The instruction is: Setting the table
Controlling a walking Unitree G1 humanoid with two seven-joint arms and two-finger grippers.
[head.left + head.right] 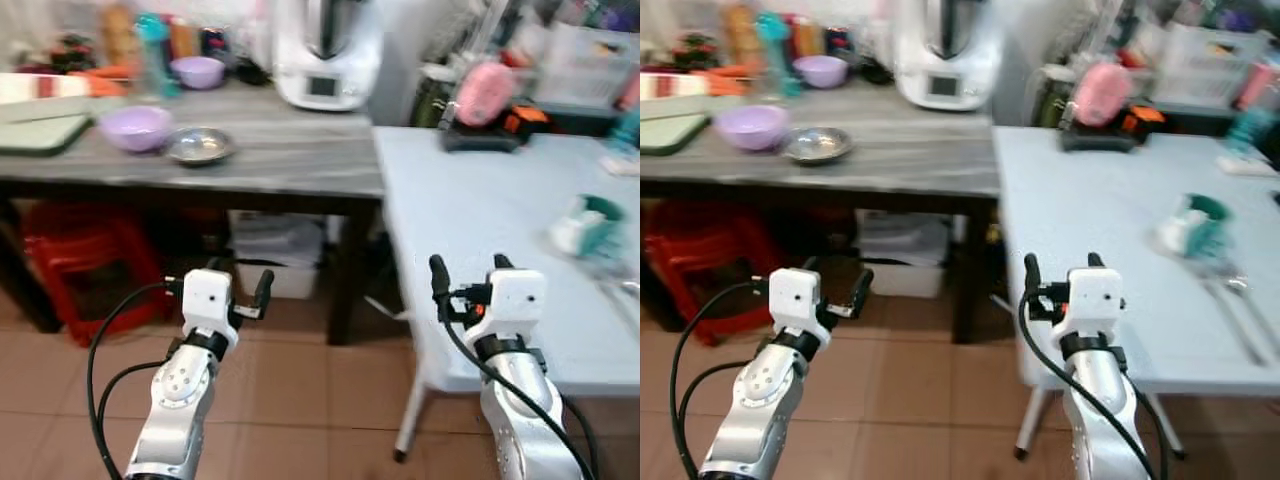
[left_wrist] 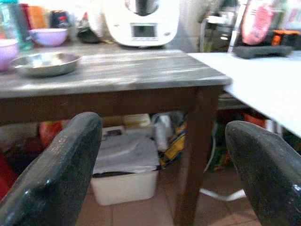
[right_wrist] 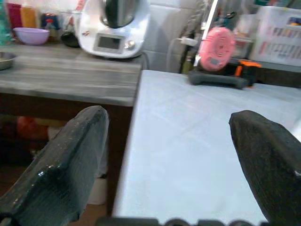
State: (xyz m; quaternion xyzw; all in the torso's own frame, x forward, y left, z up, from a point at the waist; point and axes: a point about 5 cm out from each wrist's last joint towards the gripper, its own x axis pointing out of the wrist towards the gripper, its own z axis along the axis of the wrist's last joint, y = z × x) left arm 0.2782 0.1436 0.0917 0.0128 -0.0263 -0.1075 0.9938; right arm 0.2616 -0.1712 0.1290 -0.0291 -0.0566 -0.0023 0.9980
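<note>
A grey wooden counter [image 1: 290, 165] holds a purple bowl [image 1: 137, 127], a shallow steel bowl [image 1: 200, 146] and, further back, a second purple bowl [image 1: 198, 71]. To its right stands a pale blue table [image 1: 480, 220] with a blurred teal and white cup [image 1: 588, 226] and some cutlery [image 1: 1230, 295] near its right side. My left gripper [image 1: 240, 280] is open and empty, held low in front of the counter. Over the blue table's near corner, my right gripper [image 1: 468, 270] is likewise open and holds nothing.
A white kitchen machine [image 1: 325, 55] sits at the counter's back right. A pink appliance [image 1: 484, 92] stands at the blue table's far end. Under the counter are a red stool [image 1: 85, 265] and a white bin [image 1: 275, 255]. The floor is brown tile [image 1: 300, 400].
</note>
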